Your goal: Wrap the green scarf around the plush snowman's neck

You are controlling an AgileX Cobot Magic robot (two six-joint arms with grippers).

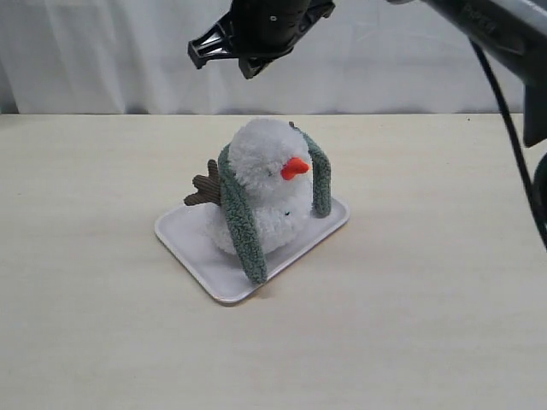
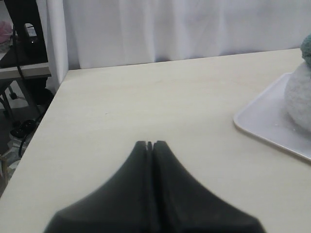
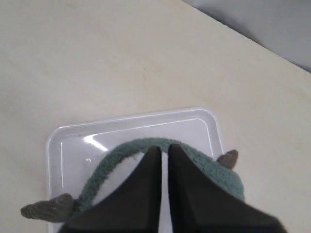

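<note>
Right gripper (image 1: 249, 53) aloft over the plush snowman (image 1: 269, 184), fingers nearly together, holding nothing. Left gripper (image 2: 150, 144) closed, empty, above bare table (image 2: 146, 97). Green scarf (image 1: 242, 218) draped behind the head, both ends hanging in front. White tray (image 1: 192, 239) beneath.

Pale wooden table (image 1: 427, 325) under white tray (image 1: 195, 246)

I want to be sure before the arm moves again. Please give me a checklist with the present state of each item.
1. Scarf over the snowman, both ends hanging down the front: ok.
2. Ends crossed or wrapped at the neck: not ok.
3. Snowman on the tray: ok.
4. Right end effector above the scarf, jaws nearly shut, holding nothing: ok.
5. Left end effector shut, away from the tray: ok.
6. Scarf seated in the neck crease: cannot tell.
</note>
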